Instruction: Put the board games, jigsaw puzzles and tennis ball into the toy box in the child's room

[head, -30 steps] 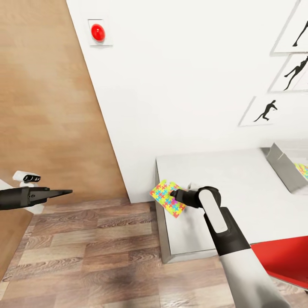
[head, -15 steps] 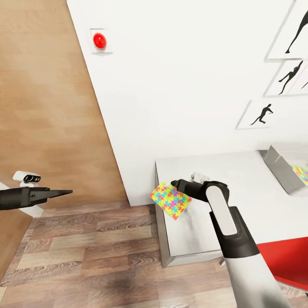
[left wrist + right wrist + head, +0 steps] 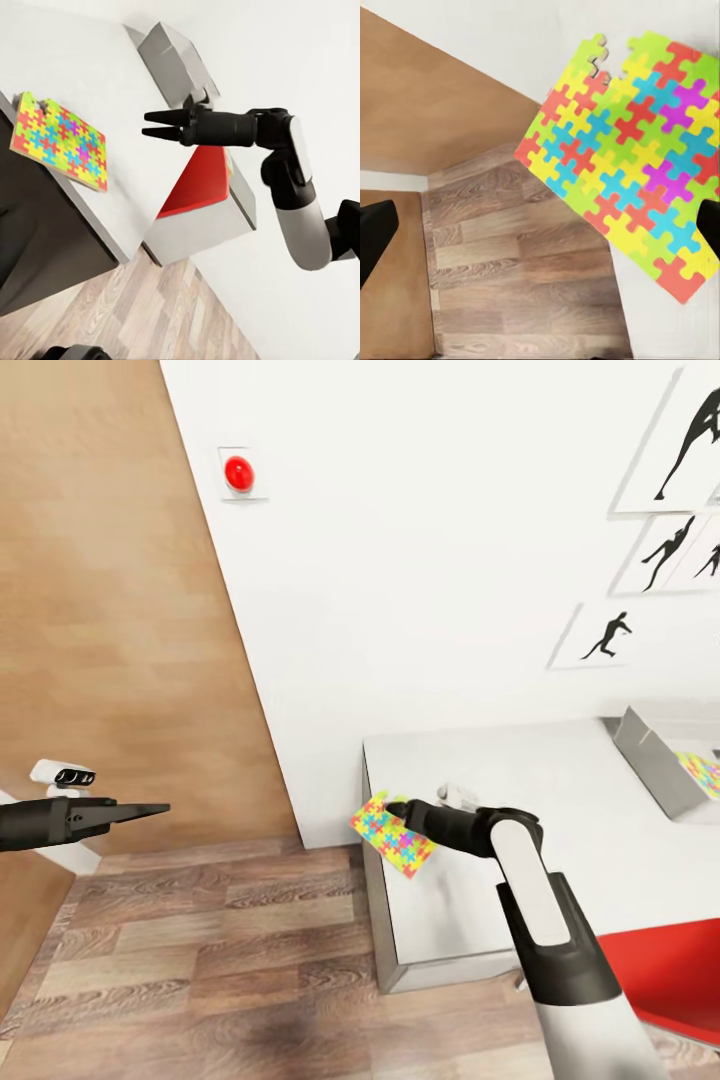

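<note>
My right gripper [image 3: 400, 813] reaches the jigsaw puzzle [image 3: 392, 833], which overhangs the table [image 3: 560, 830] corner, handy for an edge grip; I cannot tell its opening. My left gripper [image 3: 150, 811] idles, wide open and empty. The toy box [image 3: 650, 760] waits well apart.

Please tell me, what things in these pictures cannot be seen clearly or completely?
- Toy box: head view, cut off by the picture's edge; its contents are mostly hidden.
- Second puzzle inside it: only a corner shows.
- Right gripper over the overhanging puzzle: head view too small to tell contact; in the left wrist view it looks apart.
- Red object: head view, cropped, unidentifiable.
</note>
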You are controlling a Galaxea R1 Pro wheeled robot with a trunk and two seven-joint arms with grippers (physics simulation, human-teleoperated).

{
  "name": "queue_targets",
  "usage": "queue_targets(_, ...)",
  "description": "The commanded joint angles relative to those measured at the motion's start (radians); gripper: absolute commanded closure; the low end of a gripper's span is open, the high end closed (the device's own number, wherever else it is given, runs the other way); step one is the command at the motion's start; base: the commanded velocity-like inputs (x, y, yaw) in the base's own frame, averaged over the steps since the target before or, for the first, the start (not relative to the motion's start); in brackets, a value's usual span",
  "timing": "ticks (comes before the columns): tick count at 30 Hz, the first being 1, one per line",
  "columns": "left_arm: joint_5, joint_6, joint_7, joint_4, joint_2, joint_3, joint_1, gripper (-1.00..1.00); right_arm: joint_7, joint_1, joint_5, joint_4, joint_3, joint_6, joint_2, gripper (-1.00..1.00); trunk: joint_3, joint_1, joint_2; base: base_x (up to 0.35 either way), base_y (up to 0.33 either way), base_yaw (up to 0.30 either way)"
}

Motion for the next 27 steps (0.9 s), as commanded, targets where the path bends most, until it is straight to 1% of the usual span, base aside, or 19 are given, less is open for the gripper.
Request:
queue_targets(1,0.000,0.011,-0.004,0.000,0.001,0.000,-0.001,-1.00,0.031,0.009,-0.025,-0.002,-0.006,0.005,-0.002,-1.00,0.000,0.001,-0.002,0.000,0.000,0.000)
queue_targets(3,0.000,0.011,-0.004,0.000,0.001,0.000,-0.001,-1.00,0.082,0.021,-0.042,-0.002,-0.020,0.008,-0.007,-1.00,0.003,0.001,-0.002,0.000,0.000,0.000)
queue_targets(4,-0.001,0.011,-0.004,0.000,0.001,0.000,-0.001,-1.00,0.140,0.039,-0.057,-0.002,-0.040,0.012,-0.019,-1.00,0.005,0.001,-0.002,0.000,0.000,0.000)
queue_targets(5,-0.001,0.011,-0.004,0.000,0.000,0.000,-0.001,-1.00,0.173,0.050,-0.063,-0.002,-0.052,0.015,-0.027,-1.00,0.006,0.001,-0.002,0.000,0.000,0.000)
queue_targets(6,-0.001,0.011,-0.004,0.000,0.000,0.000,-0.001,-1.00,0.241,0.075,-0.071,-0.003,-0.075,0.018,-0.043,-1.00,0.008,0.001,-0.002,0.000,0.000,0.000)
queue_targets(9,-0.001,0.011,-0.004,0.000,0.000,-0.001,-0.001,-1.00,0.352,0.116,-0.078,-0.003,-0.106,0.021,-0.063,-1.00,0.013,0.001,-0.002,0.000,0.000,0.000)
queue_targets(10,-0.001,0.010,-0.004,0.000,0.000,-0.001,-0.001,-1.00,0.431,0.147,-0.081,-0.003,-0.126,0.022,-0.074,-1.00,0.015,0.001,-0.002,0.000,0.000,0.000)
queue_targets(12,-0.001,0.010,-0.004,0.000,-0.001,-0.001,-0.001,-1.00,0.513,0.180,-0.082,-0.003,-0.148,0.023,-0.084,-1.00,0.018,0.001,-0.002,0.000,0.000,0.000)
queue_targets(13,-0.001,0.009,-0.004,0.000,-0.002,-0.001,-0.001,-1.00,0.594,0.212,-0.083,-0.003,-0.170,0.024,-0.092,-1.00,0.019,0.001,-0.002,0.000,0.000,0.000)
queue_targets(16,-0.002,0.008,-0.004,0.000,-0.002,-0.001,-0.001,-1.00,0.706,0.256,-0.084,-0.003,-0.204,0.025,-0.101,-1.00,0.024,0.001,-0.002,0.000,0.000,0.000)
queue_targets(17,-0.003,0.006,-0.004,0.000,-0.003,-0.001,-0.001,-1.00,0.770,0.281,-0.084,-0.003,-0.224,0.024,-0.107,-1.00,0.026,0.001,-0.002,0.000,0.000,0.000)
queue_targets(20,-0.003,0.002,-0.004,0.001,-0.005,-0.001,-0.001,-1.00,0.841,0.313,-0.084,-0.003,-0.248,0.024,-0.113,-1.00,0.031,0.001,-0.002,0.000,0.000,0.000)
queue_targets(21,-0.003,0.001,-0.004,0.006,-0.006,-0.002,-0.001,-1.00,0.875,0.332,-0.084,-0.003,-0.259,0.024,-0.116,-1.00,0.032,0.001,-0.002,0.000,0.000,0.000)
queue_targets(24,-0.004,-0.003,-0.004,0.020,-0.008,-0.002,-0.001,-1.00,0.911,0.363,-0.084,-0.003,-0.271,0.023,-0.120,-1.00,0.037,0.001,-0.002,0.000,0.000,0.000)
queue_targets(27,-0.004,-0.008,-0.004,0.027,-0.009,-0.002,-0.001,-1.00,0.927,0.382,-0.084,-0.003,-0.276,0.021,-0.122,-1.00,0.042,0.001,-0.002,0.000,0.000,0.000)
